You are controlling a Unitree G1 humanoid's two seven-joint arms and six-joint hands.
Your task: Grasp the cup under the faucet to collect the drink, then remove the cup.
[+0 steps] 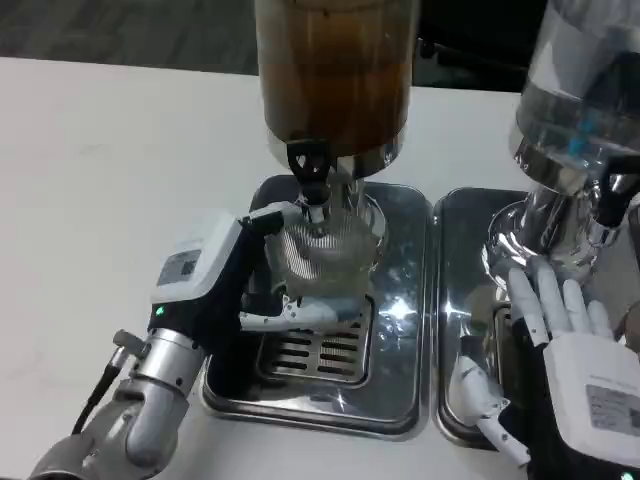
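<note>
The left hand [235, 285] is grasping the cup [325, 255] under the faucet [308, 175]; the right hand [560, 350] is resting released, fingers spread.

2 drink dispensers: brown-liquid one [335, 75], clear one [580, 90]. 2 metal drip trays: [400, 400], [462, 250]. 1 clear cup [325, 255]. 2 hands: left [235, 290], right [565, 375].

White table [90, 180] before a dark grey floor [120, 30]
</note>
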